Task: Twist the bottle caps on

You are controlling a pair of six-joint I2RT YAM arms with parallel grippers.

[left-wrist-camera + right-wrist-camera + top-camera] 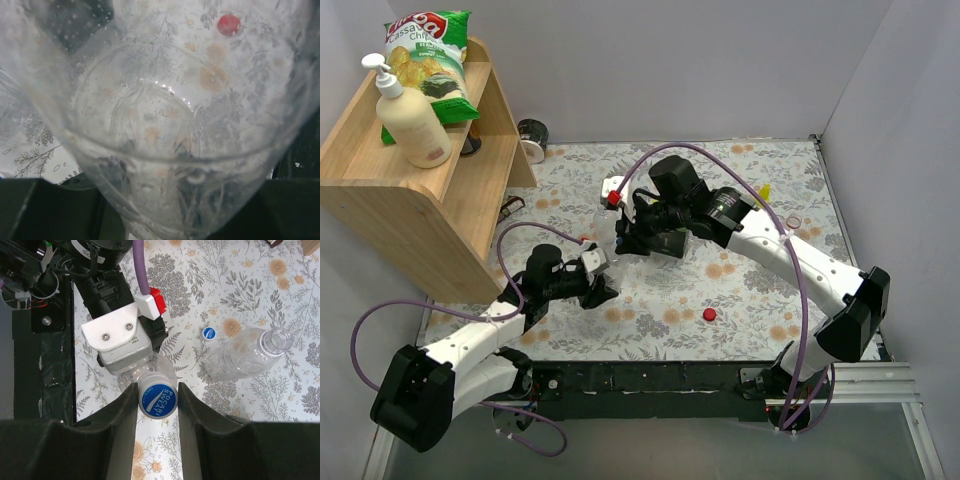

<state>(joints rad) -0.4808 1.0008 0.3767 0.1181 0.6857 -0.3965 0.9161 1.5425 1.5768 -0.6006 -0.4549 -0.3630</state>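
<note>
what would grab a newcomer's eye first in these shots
The two arms meet mid-table: the right gripper pinches a blue Pocari Sweat cap on top of a clear bottle that the left gripper holds. Beside them a second clear bottle stands uncapped on the floral mat, with a loose blue cap near it and a red cap farther front.

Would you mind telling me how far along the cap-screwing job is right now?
No bottle looks finished yet. In hand: the left claw holds a clear bottle while the right claw grips the blue cap on its neck. Remaining: a second bottle stands open on the table, with a loose blue cap nearby and a red cap further off.
</note>
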